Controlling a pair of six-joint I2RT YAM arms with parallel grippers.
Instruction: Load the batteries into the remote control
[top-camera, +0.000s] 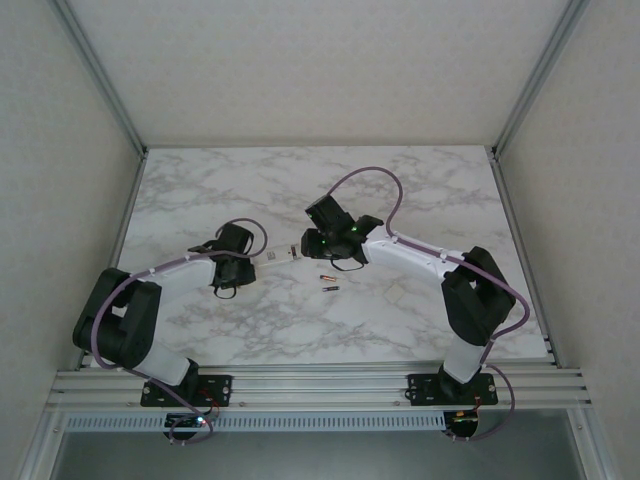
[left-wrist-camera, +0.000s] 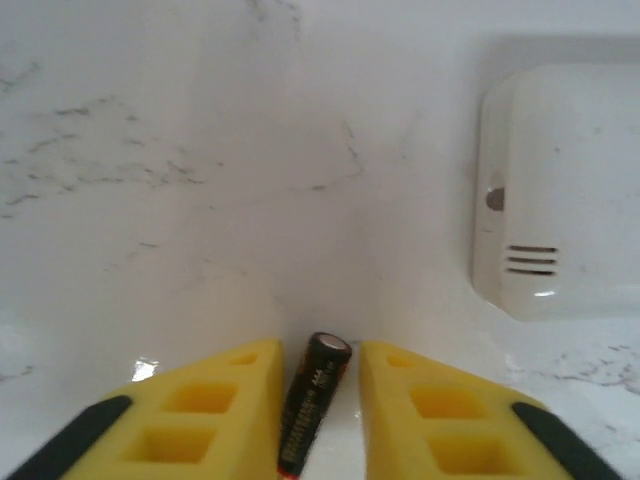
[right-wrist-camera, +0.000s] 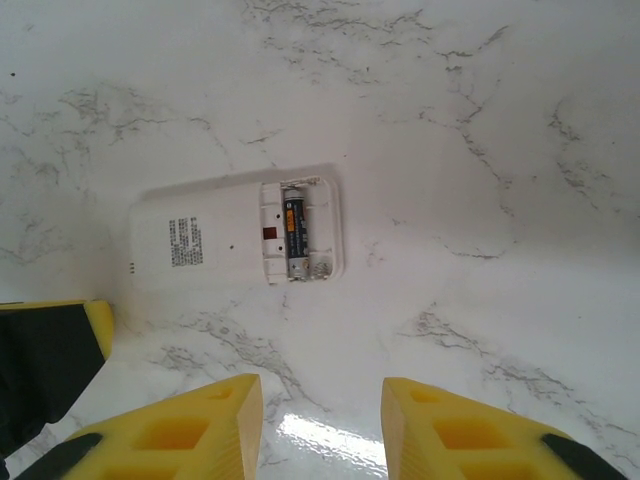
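Observation:
The white remote control (right-wrist-camera: 200, 240) lies face down on the marble table (top-camera: 200, 190), its battery compartment open with one battery (right-wrist-camera: 292, 232) seated in it. My right gripper (right-wrist-camera: 320, 415) hovers open above the table just short of the compartment end, nothing between its fingers. My left gripper (left-wrist-camera: 320, 352) is closing on a dark battery (left-wrist-camera: 312, 400) with a red-orange end, which sits slightly tilted between the yellow fingers. The remote's other end (left-wrist-camera: 560, 190) shows to its right. In the top view, two loose batteries (top-camera: 329, 283) lie right of the remote (top-camera: 283, 255), just below the right gripper (top-camera: 335, 240).
A small white flat piece (top-camera: 396, 294), perhaps the compartment cover, lies on the table right of the loose batteries. Aluminium frame rails (top-camera: 130, 150) and white walls enclose the table. The left gripper's finger (right-wrist-camera: 55, 345) shows at the left edge of the right wrist view.

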